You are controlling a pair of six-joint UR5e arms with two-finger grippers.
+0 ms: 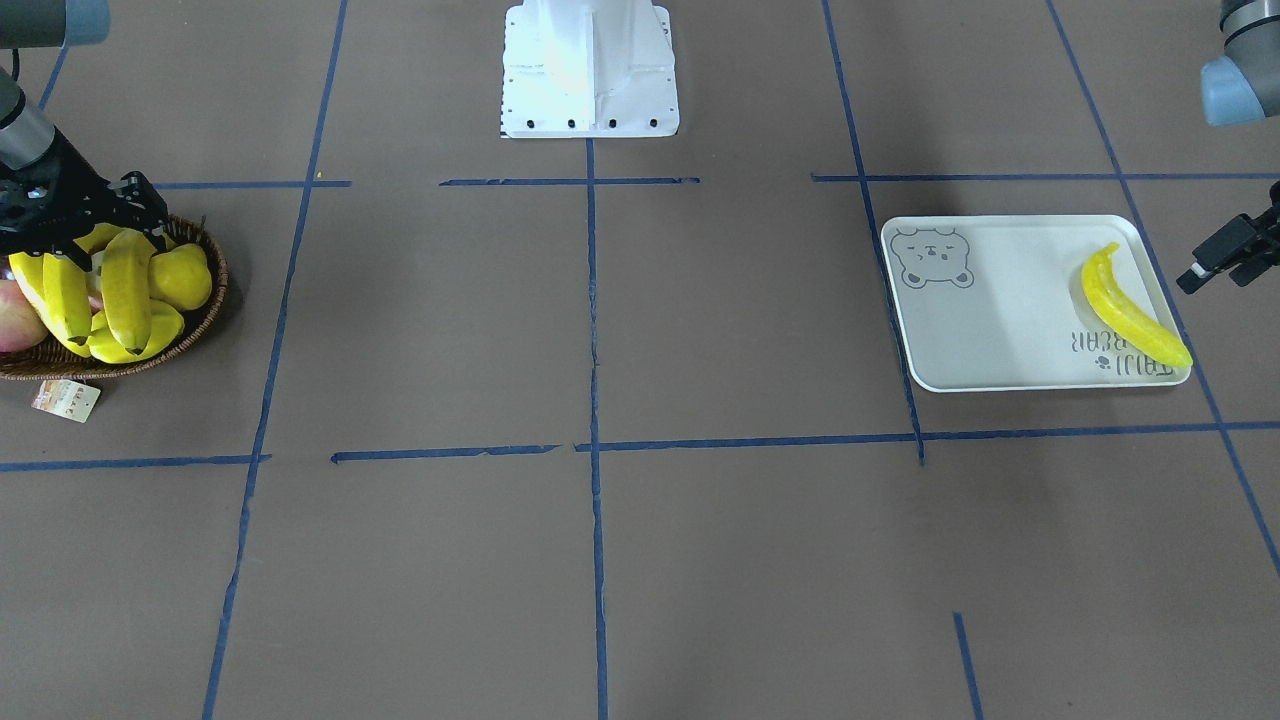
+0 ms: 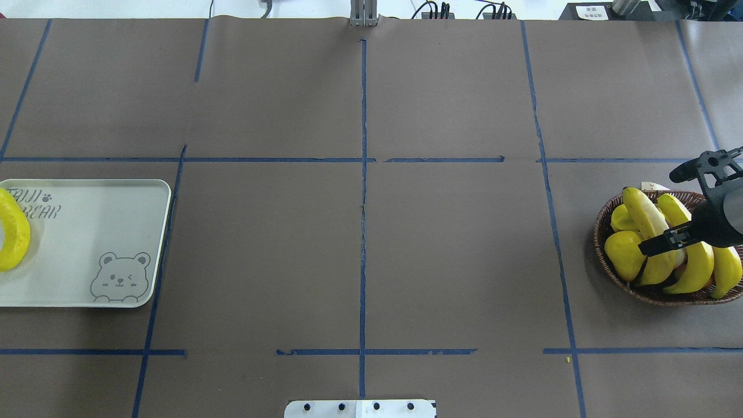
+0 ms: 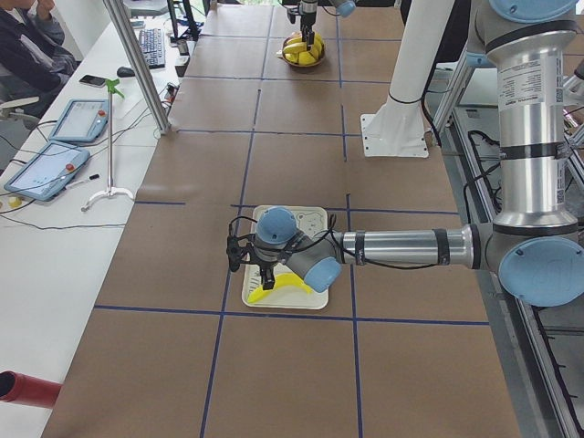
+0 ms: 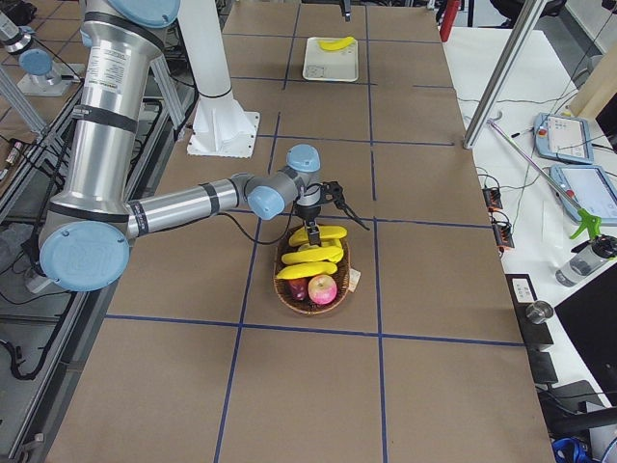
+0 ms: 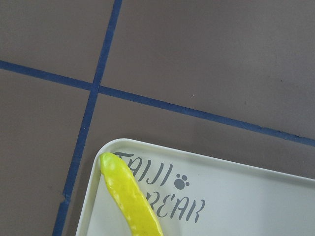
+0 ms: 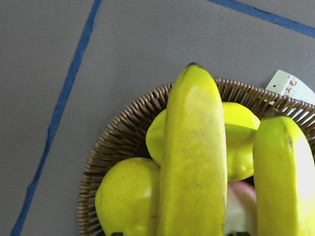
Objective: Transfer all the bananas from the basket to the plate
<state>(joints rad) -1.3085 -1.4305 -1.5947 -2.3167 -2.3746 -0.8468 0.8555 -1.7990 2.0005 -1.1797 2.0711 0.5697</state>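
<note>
One banana [image 1: 1135, 312] lies on the off-white bear plate [image 1: 1000, 330], at its end toward my left arm; it also shows in the left wrist view [image 5: 130, 199]. My left gripper [image 1: 1215, 268] hangs just beside that end of the plate, open and empty. Three bananas [image 2: 647, 229] lie in the wicker basket [image 2: 603, 232] at the table's other end. My right gripper [image 2: 657, 212] is open, low over the basket, its fingers straddling the top banana [image 6: 194, 157] without closing on it.
The basket also holds yellow round and ridged fruit [image 2: 624, 255] and a red apple [image 1: 15, 315]. A paper tag [image 1: 65, 400] lies by the basket. Blue tape lines cross the brown table. The robot's white base [image 1: 590, 70] stands at mid table edge.
</note>
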